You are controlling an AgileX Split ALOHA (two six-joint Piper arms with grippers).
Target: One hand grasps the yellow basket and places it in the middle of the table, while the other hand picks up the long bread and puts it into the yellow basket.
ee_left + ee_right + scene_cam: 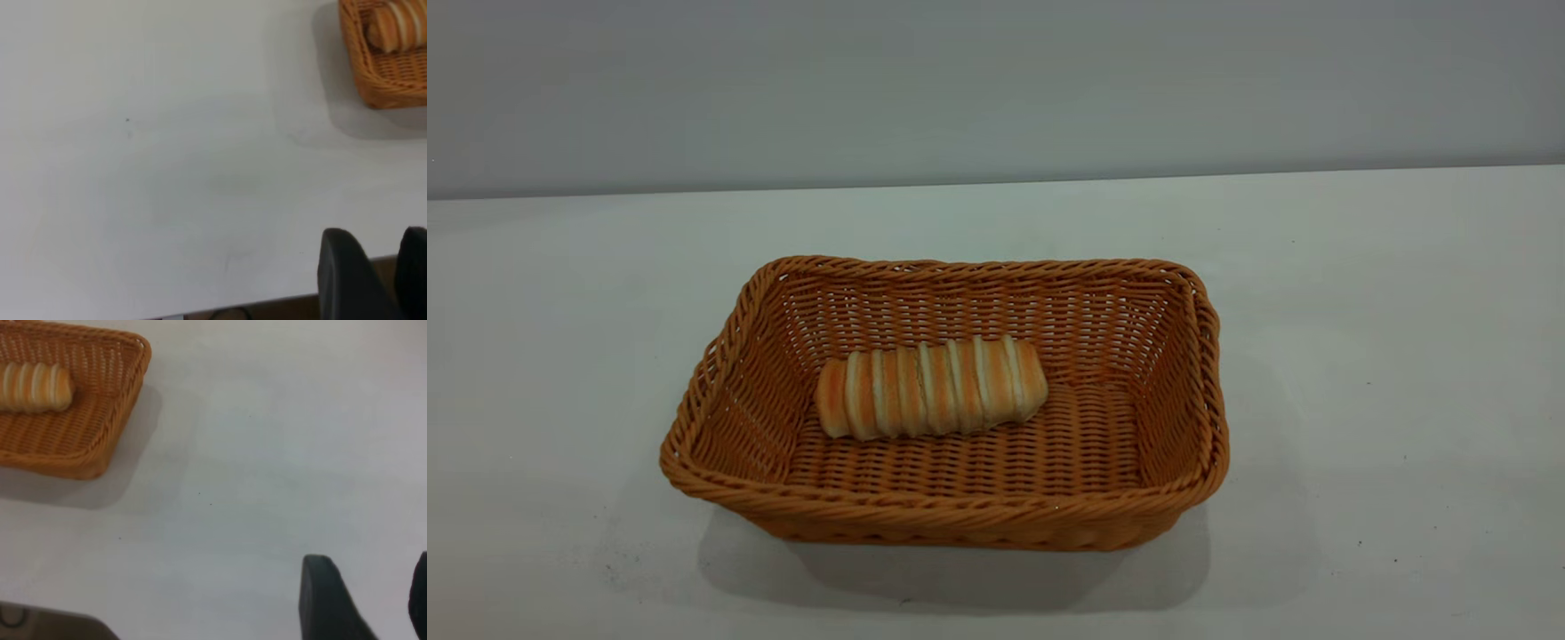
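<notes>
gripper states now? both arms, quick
Left gripper: open, empty, off to the side of the yellow basket.
Right gripper: open, empty, also clear of it.

You have one basket (951,516) on the surface (1360,311), and one bread roll (931,388) lying inside it. You also have two grippers in sight, the left gripper (380,267) and the right gripper (367,600).
</notes>
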